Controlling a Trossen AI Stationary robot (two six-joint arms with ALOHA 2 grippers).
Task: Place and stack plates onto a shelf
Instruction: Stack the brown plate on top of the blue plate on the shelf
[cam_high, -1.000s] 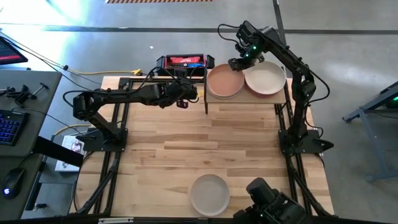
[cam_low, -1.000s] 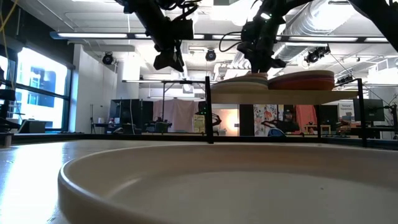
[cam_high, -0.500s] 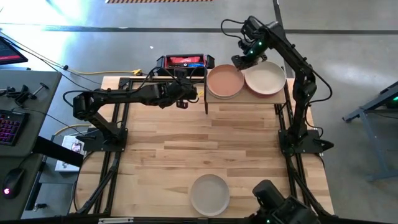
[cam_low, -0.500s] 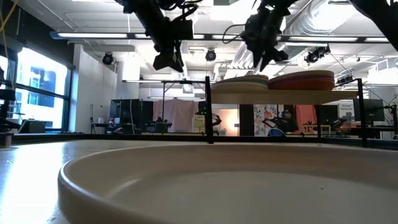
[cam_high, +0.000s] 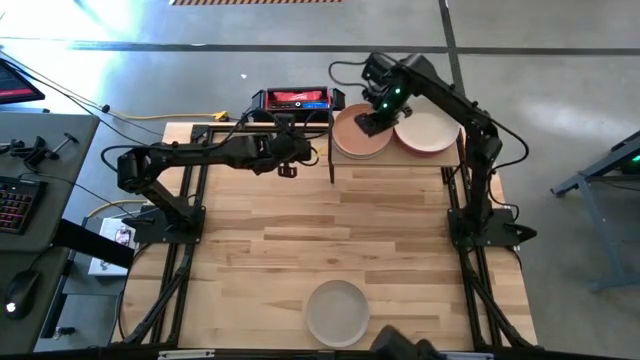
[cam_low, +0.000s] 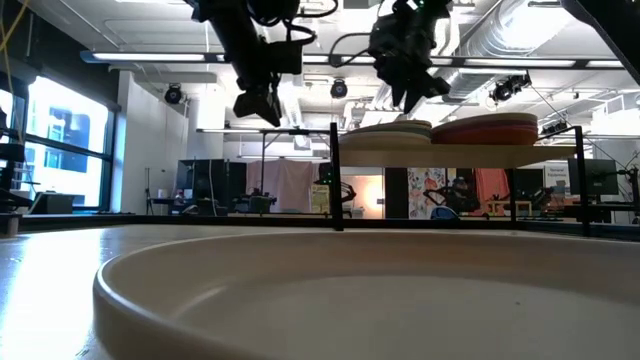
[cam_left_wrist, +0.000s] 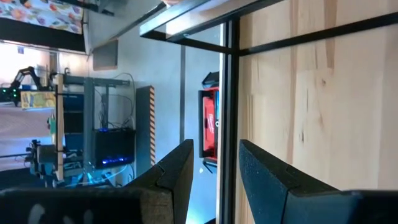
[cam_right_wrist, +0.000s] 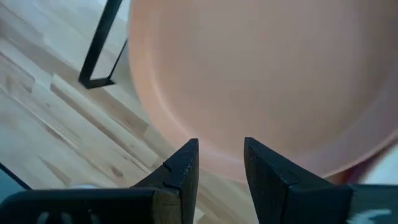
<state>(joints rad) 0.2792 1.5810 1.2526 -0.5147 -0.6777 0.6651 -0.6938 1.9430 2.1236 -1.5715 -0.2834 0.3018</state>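
The shelf (cam_high: 396, 158) stands at the table's far right and carries two stacks of plates. The left stack is topped by a peach plate (cam_high: 352, 138), the right one by a cream plate (cam_high: 430, 133). In the low view the stacks (cam_low: 385, 133) (cam_low: 487, 129) rest on the shelf board (cam_low: 440, 152). An off-white plate (cam_high: 337, 312) lies flat at the near edge. My right gripper (cam_high: 368, 125) (cam_right_wrist: 221, 158) hovers open above the peach plate (cam_right_wrist: 261, 81), clear of it. My left gripper (cam_high: 287, 170) (cam_left_wrist: 216, 165) hangs open left of the shelf, holding nothing.
A black-and-red box (cam_high: 295, 99) sits at the far edge behind my left gripper. The shelf's black front-left leg (cam_high: 331, 150) stands just right of that gripper. Bare tabletop (cam_high: 330, 225) stretches between the shelf and the near plate.
My right gripper has moved from the far side of the shelf, between the two stacks, and swung toward the table's left and near side, ending over the peach plate. My left gripper has drifted a little toward the table's left. The plates have stayed put.
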